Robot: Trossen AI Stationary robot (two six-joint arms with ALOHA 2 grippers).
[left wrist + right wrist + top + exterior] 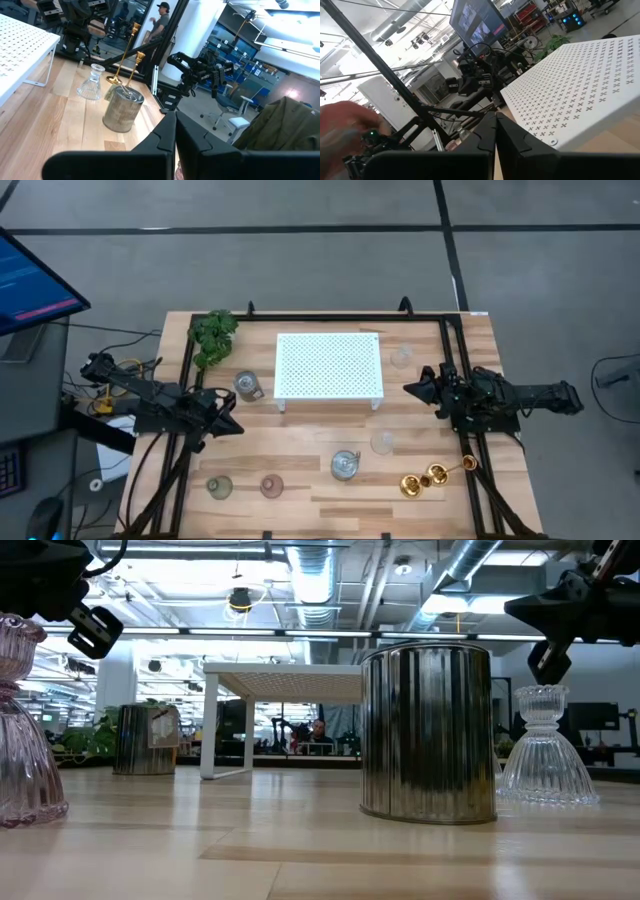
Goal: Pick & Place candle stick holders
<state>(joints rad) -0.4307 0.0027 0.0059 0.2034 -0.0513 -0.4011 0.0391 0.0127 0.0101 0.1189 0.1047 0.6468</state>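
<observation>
The candle stick holders stand on the wooden table (pixel 310 430). One silvery cup (pixel 248 386) is left of the white stand and another (pixel 345 465) is near the front, also in the low view (pixel 428 735). Clear glass holders (pixel 401 357) (pixel 382 442), a greenish one (pixel 219 487) and a pinkish one (pixel 271 485) stand apart. Gold holders (pixel 425 478) lie or stand at the front right. My left gripper (pixel 238 429) is shut and empty above the table's left part. My right gripper (pixel 407 389) is shut and empty by the stand's right end.
A white perforated stand (pixel 328 365) sits on its legs at the table's middle back. A green leafy plant (pixel 213 333) is at the far left corner. Black frame rails (pixel 455 370) run along the table's sides and back. A monitor (pixel 30 280) stands off the table's left.
</observation>
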